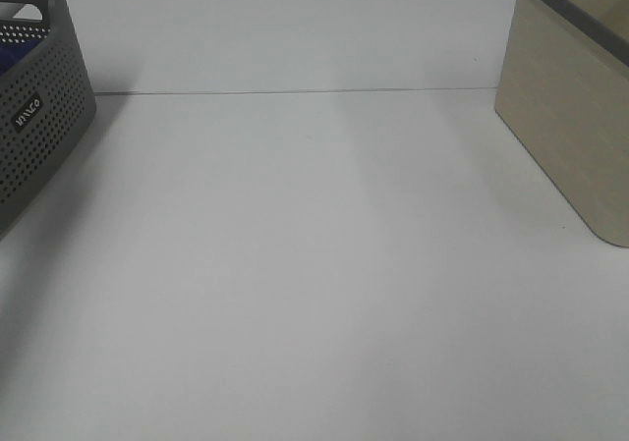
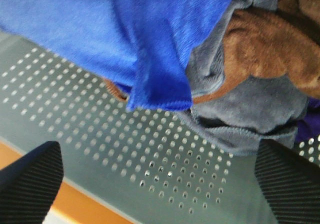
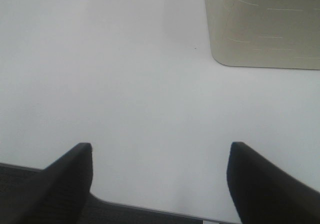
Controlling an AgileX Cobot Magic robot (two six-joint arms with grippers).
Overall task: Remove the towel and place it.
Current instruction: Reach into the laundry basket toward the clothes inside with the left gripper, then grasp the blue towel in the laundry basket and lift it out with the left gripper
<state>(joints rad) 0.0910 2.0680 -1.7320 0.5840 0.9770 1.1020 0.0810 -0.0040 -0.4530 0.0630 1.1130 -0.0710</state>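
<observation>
The royal-blue towel (image 2: pixel 125 39) lies in the dark grey perforated basket (image 2: pixel 150 154), draped over a grey cloth (image 2: pixel 250 109) and a brown cloth (image 2: pixel 265 49). A sliver of blue (image 1: pixel 18 58) shows inside the basket (image 1: pixel 39 117) at the far left of the high view. My left gripper (image 2: pixel 160 179) is open, its fingers wide apart just above the basket's wall, close to the towel's hanging corner and not touching it. My right gripper (image 3: pixel 160 176) is open and empty over the bare white table (image 3: pixel 125 84). Neither gripper shows in the high view.
A beige basket with a dark rim (image 1: pixel 575 107) stands at the far right of the table; its corner also shows in the right wrist view (image 3: pixel 265 24). An orange strip (image 2: pixel 75 204) shows beyond the grey basket's edge in the left wrist view.
</observation>
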